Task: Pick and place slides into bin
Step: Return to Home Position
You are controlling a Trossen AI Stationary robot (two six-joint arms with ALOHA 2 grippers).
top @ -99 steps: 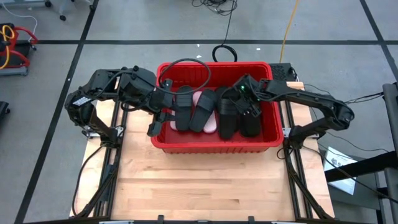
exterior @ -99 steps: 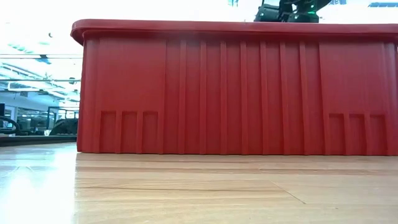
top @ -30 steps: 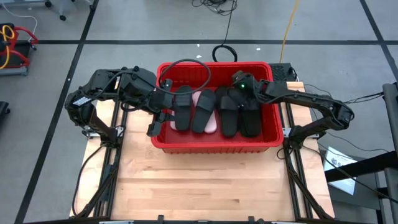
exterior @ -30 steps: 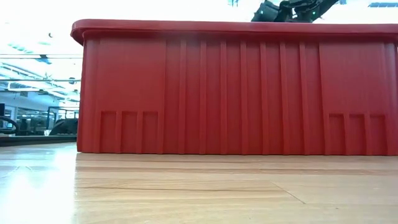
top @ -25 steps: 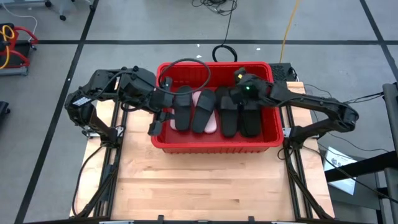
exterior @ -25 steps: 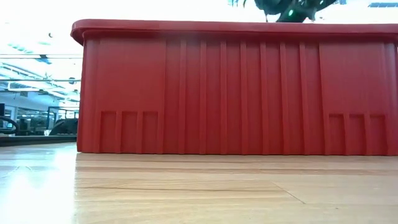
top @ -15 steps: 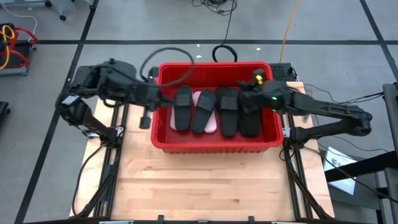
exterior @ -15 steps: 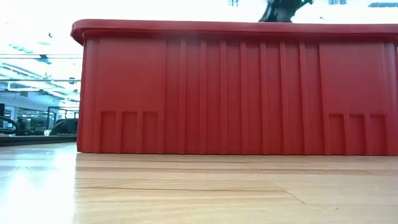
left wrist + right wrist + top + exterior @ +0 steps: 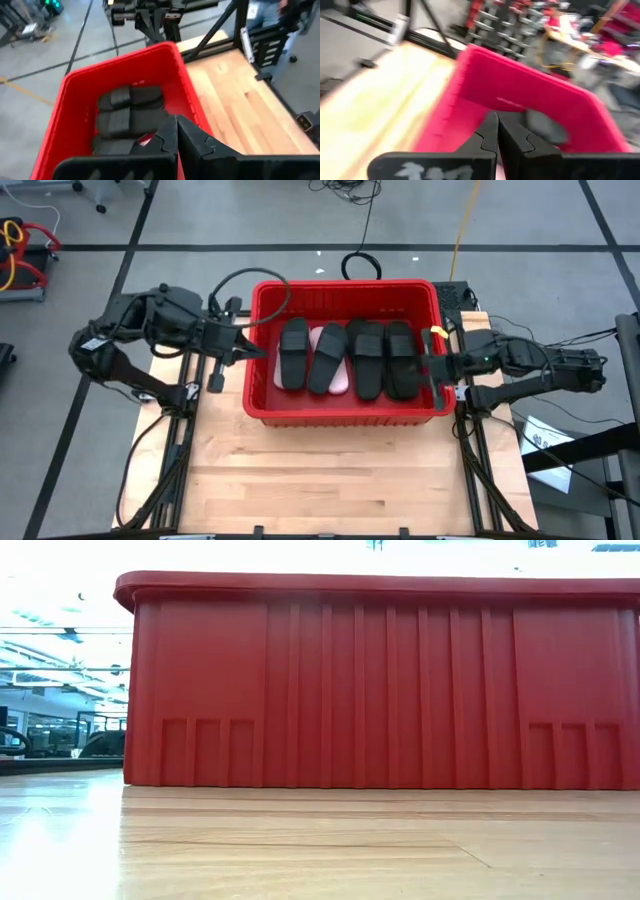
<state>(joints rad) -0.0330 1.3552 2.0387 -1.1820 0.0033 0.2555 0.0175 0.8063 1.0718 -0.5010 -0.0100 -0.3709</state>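
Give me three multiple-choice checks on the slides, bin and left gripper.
1. The matte black slide sandals lie: A. inside the large red ribbed plastic bin B. left of it C. in front of it.
2. Black slides showing from above: A. two B. four C. seven.
3. The left gripper is: A. open B. shut on a slide C. shut, empty.
Answers: A, all sit within its walls; B, four lie side by side; C, its fingers meet with nothing between.
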